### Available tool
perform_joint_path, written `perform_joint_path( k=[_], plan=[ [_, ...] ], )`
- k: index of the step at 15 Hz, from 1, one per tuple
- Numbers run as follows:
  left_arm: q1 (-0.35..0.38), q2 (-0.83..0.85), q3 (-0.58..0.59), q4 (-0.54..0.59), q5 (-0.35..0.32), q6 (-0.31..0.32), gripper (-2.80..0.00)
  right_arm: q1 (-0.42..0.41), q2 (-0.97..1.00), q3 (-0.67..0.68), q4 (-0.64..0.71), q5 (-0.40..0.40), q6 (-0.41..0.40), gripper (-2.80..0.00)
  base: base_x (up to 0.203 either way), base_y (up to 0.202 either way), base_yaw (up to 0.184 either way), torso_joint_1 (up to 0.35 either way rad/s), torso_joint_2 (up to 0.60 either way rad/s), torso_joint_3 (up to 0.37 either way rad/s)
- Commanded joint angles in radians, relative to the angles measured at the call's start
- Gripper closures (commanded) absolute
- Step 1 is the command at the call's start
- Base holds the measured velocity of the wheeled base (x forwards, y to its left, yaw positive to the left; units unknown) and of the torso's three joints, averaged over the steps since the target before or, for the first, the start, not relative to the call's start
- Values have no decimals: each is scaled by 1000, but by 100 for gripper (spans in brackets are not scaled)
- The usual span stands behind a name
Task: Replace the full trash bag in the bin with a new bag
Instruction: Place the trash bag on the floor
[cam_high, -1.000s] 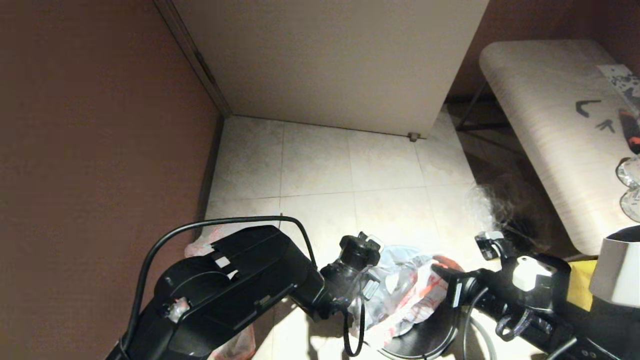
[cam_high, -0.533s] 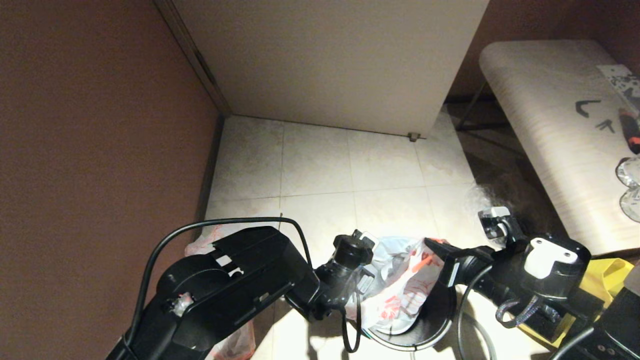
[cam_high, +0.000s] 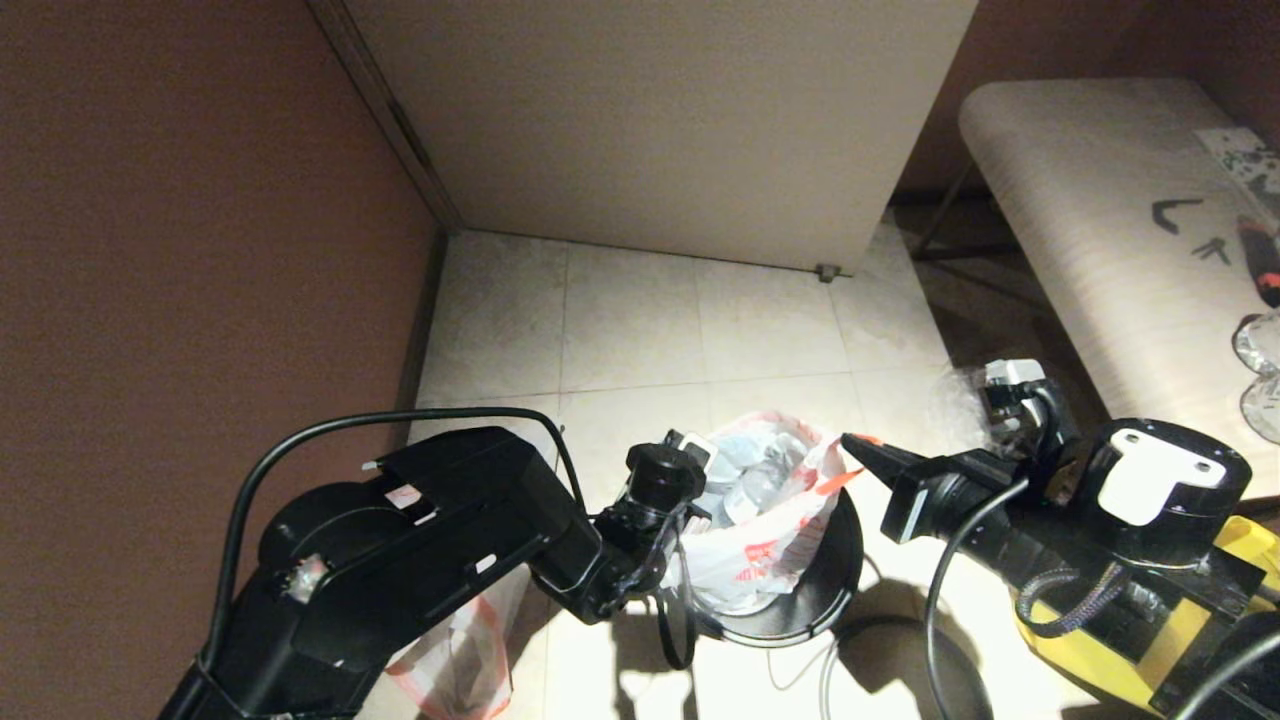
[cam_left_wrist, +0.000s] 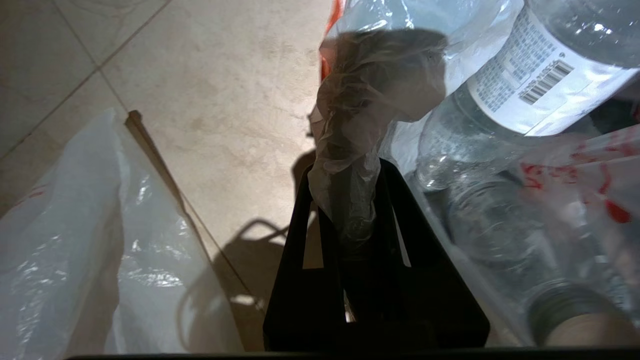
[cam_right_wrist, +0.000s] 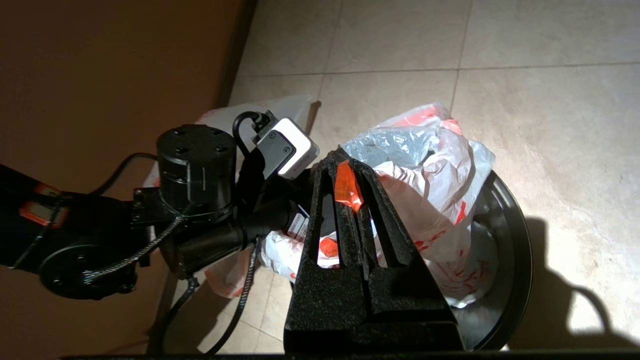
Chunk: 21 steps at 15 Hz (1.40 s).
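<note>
The full trash bag (cam_high: 765, 505), white with red print and clear bottles (cam_left_wrist: 505, 120) showing through, hangs stretched between both grippers, its lower part still inside the black bin (cam_high: 835, 590). My left gripper (cam_high: 697, 485) is shut on the bag's twisted handle (cam_left_wrist: 350, 165) at its left side. At the bag's right side, my right gripper (cam_high: 851, 443) is shut on its red-orange edge (cam_right_wrist: 346, 186). The limp new bag (cam_high: 455, 650) lies on the floor by the wall under my left arm and also shows in the left wrist view (cam_left_wrist: 65, 250).
A brown wall (cam_high: 200, 250) stands on the left and a white panel (cam_high: 660, 130) ahead. A pale bench (cam_high: 1100, 250) is at the right, with clear crinkly wrap (cam_high: 955, 400) near it. A big yellow bag (cam_high: 1215, 620) sits under my right arm. Pale floor tiles (cam_high: 640, 330) lie ahead.
Both grippers have risen and moved forward with the full bag, pulling it up out of the bin. More of the bin's rim shows now.
</note>
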Motion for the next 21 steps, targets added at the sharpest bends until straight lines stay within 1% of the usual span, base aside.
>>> perform_joint_path(
  k=[1,3,5,6,7,9,12,14,16,17,19,21],
  plan=[
    [3,-31,32,-26,0,1,0,21,-55,-10,14,0,1,0,0,0,0,0,0,0],
    [13,-24,47,-62,0,2,0,37,-82,-10,37,0,0,0,0,0,0,0,0,0],
    [14,-21,53,-69,2,0,0,55,-110,-13,91,-11,-18,0,0,0,0,0,0,0],
    [14,-21,53,-87,2,0,0,57,-107,-14,96,-17,-20,0,0,0,0,0,0,0],
    [14,-21,53,-104,3,2,-280,57,-103,-14,98,-18,-20,0,0,0,0,0,0,0],
    [11,-39,59,-121,8,1,-280,64,-94,-21,100,-18,-20,0,0,0,0,0,0,0],
    [10,-119,107,-132,4,-9,-280,84,-92,-39,130,-21,-26,0,0,0,0,0,0,0],
    [10,-196,168,-132,2,-30,-280,92,-91,-54,145,-39,-36,0,0,0,0,0,0,0],
    [10,-289,277,-133,4,-66,-280,92,-94,-67,147,-50,-41,0,0,0,0,0,0,0],
    [13,-335,355,-136,8,-89,0,93,-98,-73,151,-52,-45,0,0,0,0,0,0,0],
    [31,-386,532,-179,13,-165,0,99,-135,-87,184,-52,-59,0,0,0,0,0,0,0],
    [48,-378,739,-308,1,-264,0,127,-210,-130,263,-64,-62,0,0,0,0,0,0,0]
  ],
)
